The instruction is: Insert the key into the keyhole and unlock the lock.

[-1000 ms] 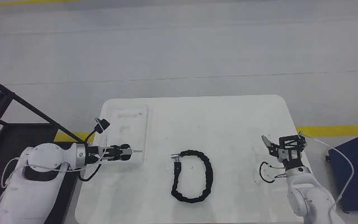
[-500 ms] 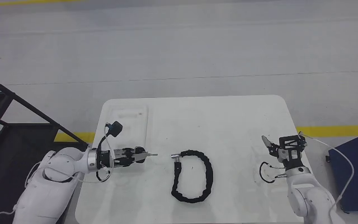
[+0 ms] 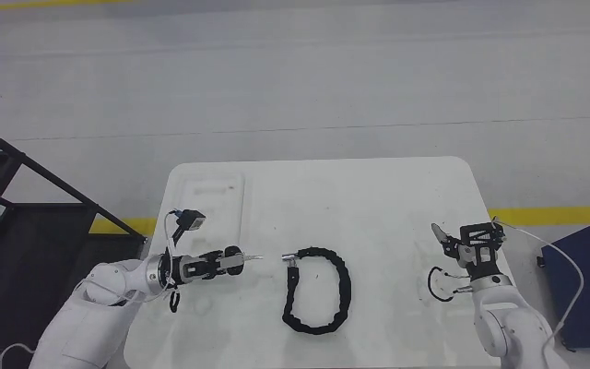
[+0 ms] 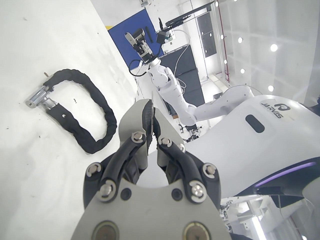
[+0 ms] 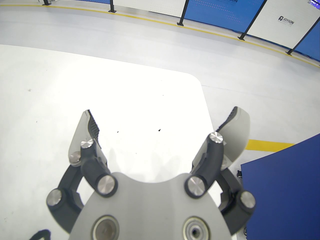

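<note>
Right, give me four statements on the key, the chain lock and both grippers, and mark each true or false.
1. The left gripper is shut on the thin metal key. True.
2. The key sits in the silver lock cylinder. False: its tip stops short of the cylinder, apart from it.
3. The right gripper is open and holds nothing. True.
4. The black fabric-sleeved chain lock lies at the right edge of the white table. False: it lies near the middle.

Grey floor (image 3: 295, 74), blue-and-white wall panels (image 5: 226, 3)
</note>
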